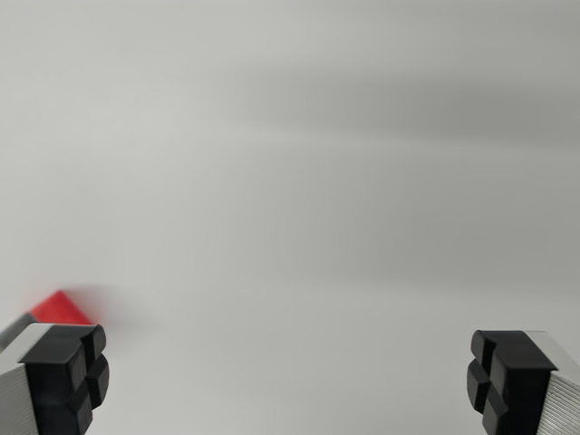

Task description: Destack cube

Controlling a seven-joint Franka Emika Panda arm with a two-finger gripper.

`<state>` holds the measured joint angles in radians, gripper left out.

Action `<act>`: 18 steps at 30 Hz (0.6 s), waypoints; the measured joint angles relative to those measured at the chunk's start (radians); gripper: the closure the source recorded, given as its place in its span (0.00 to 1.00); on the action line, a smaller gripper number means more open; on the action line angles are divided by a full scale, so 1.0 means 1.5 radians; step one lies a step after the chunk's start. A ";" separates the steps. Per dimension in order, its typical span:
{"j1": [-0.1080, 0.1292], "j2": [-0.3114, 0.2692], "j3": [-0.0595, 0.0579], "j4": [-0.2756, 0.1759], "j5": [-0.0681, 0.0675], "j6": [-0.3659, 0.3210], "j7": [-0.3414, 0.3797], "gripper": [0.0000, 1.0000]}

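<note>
A corner of a red cube (62, 309) shows at the wrist view's lower left, just behind my left fingertip (68, 376), which hides the rest of it. Whether it rests on another cube cannot be told. My gripper (288, 381) is open, its two black pads far apart at the bottom corners, with nothing between them. The right fingertip (507, 376) stands at the wrist view's lower right, over bare surface.
A plain light grey surface (299, 181) fills the whole view, with soft blurred shadow bands across its upper part.
</note>
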<state>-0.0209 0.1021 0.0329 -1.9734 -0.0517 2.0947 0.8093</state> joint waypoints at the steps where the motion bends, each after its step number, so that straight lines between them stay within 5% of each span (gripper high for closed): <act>1: 0.000 0.000 0.000 -0.001 0.000 0.001 0.000 0.00; 18: 0.008 -0.016 0.009 -0.040 0.000 0.022 -0.015 0.00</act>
<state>-0.0092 0.0780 0.0462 -2.0328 -0.0515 2.1271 0.7870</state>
